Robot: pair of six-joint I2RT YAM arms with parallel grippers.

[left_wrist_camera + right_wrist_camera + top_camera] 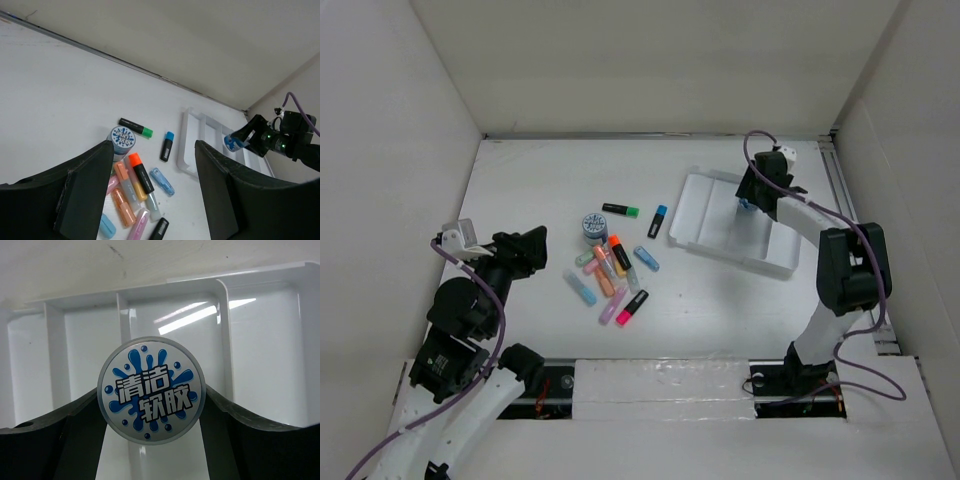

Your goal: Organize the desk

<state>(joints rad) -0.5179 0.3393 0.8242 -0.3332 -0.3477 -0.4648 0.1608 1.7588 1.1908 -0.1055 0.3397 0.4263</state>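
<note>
White desk [720, 310] lies under left jaws, wide and empty; right jaws grip a round tub [151, 390] over the tray [705, 212].

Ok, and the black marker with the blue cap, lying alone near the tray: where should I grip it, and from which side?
Probably the middle of the black barrel of the blue-capped marker, coming straight down from above. It lies flat on the desk, pointing roughly away from the arms, with bare surface along both long sides, so the jaws can close across it.
</note>
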